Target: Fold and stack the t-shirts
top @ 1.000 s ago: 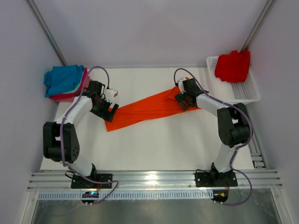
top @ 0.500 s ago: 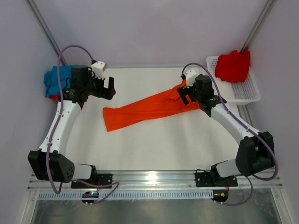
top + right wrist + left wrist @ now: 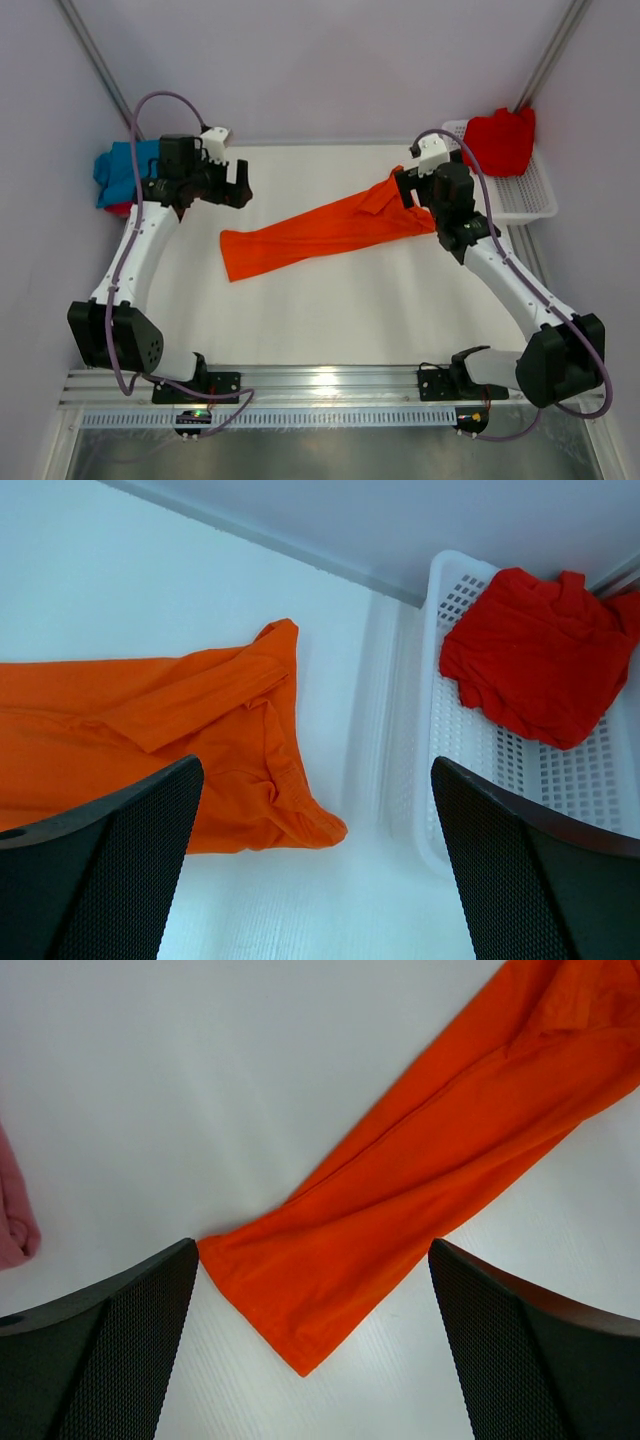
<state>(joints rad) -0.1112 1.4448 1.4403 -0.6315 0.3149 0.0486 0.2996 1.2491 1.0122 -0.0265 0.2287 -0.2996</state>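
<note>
Bright orange soft cloth t-shirt (image 3: 320, 235) is folded lengthwise into a long narrow band and lies flat on the white table (image 3: 330, 310). It runs diagonally from near-left to far-right. The near-left end is squared and smooth. The far-right end is wider and rumpled, with a sleeve bunched up.

Red cloth t-shirt (image 3: 498, 140) is unfolded, in a crumpled heap at the far end of the white plastic mesh basket (image 3: 532, 203) by the table's right edge.

Blue-teal cloth t-shirt (image 3: 118, 170) is folded at the far-left corner, on top of the pink cloth t-shirt (image 3: 12, 1210). Only an edge of the pink one shows.
</note>
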